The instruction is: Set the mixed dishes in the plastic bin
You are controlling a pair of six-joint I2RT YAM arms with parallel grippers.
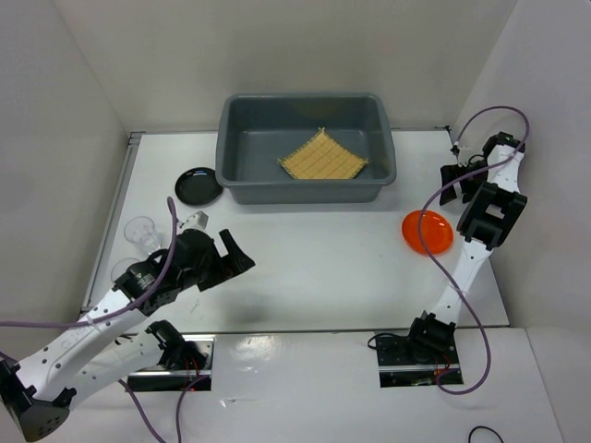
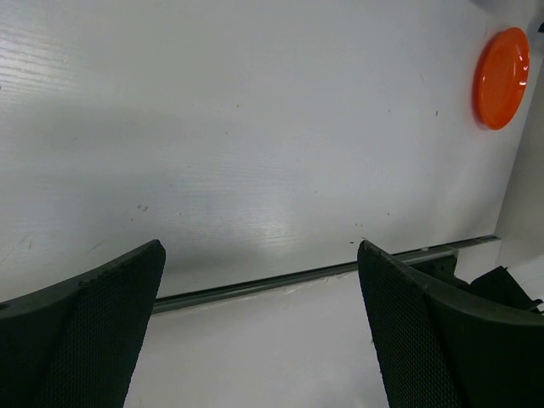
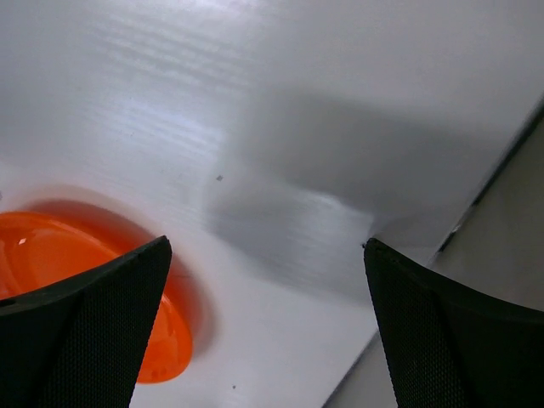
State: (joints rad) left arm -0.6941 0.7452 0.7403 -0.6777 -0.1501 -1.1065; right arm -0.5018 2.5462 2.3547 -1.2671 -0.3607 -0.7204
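The dark grey plastic bin (image 1: 238, 175) stands at the back middle of the table, with the tan woven mat (image 1: 322, 158) lying inside it. The black plate (image 1: 199, 185) lies left of the bin. Two clear glass cups (image 1: 141, 231) (image 1: 125, 269) stand at the left edge. The orange plate (image 1: 427, 231) lies on the right; it also shows in the left wrist view (image 2: 501, 76) and the right wrist view (image 3: 51, 255). My left gripper (image 1: 238, 256) (image 2: 259, 255) is open and empty above the table, right of the cups. My right gripper (image 1: 459, 180) (image 3: 268, 246) is open and empty, just beyond the orange plate.
White walls enclose the table on the left, back and right. The table's near edge is a metal strip (image 2: 297, 276). A purple cable (image 1: 434, 208) loops over the orange plate's area. The arm bases sit at the front.
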